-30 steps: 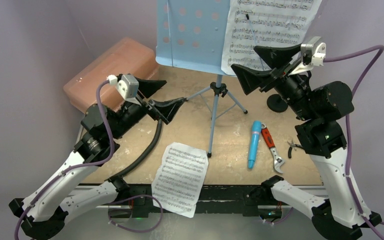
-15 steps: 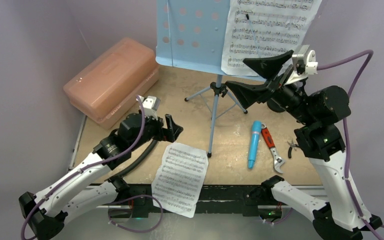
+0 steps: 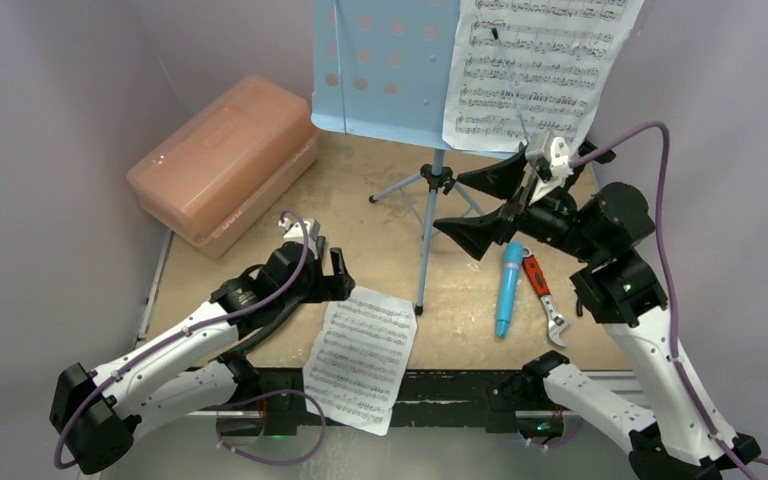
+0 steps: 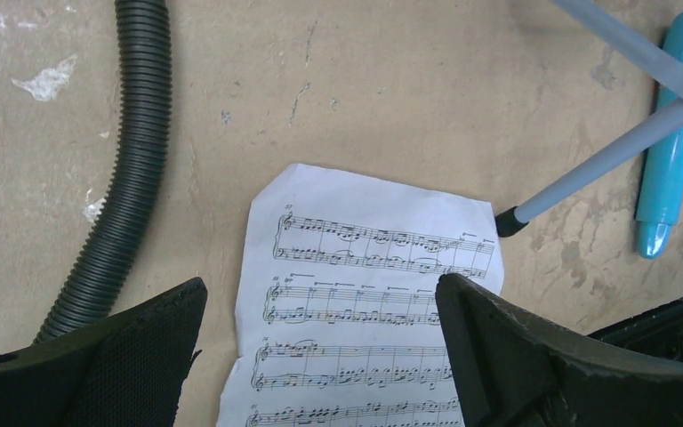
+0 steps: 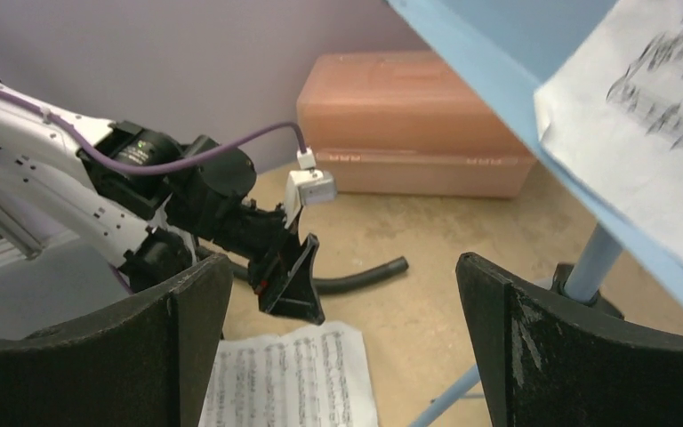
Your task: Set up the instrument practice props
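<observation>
The light-blue music stand (image 3: 385, 65) rises on its tripod (image 3: 430, 230) at the back, with one sheet-music page (image 3: 535, 70) resting on it. A second page (image 3: 360, 350) lies flat and overhangs the near table edge. My left gripper (image 3: 338, 275) hovers open over that page's (image 4: 365, 213) upper left corner, its jaws wide either side of the staves and nothing between them. The turquoise microphone (image 3: 508, 288) lies right of the tripod. Just above it my right gripper (image 3: 448, 205) is open and empty, pointing left. A thin black rod of the mic stand (image 3: 510, 85) shows, its base hidden behind the right arm.
A salmon-pink case (image 3: 225, 160) sits at the back left. A black ribbed hose (image 4: 133, 169) curves along the left of the near page. A red-handled wrench (image 3: 545, 300) lies beside the microphone. One tripod leg (image 4: 605, 160) ends at the page's upper right corner.
My left gripper dropped from beside the pink case to the near page's top edge. The right gripper came down and leftward from the stand's page to just above the microphone.
</observation>
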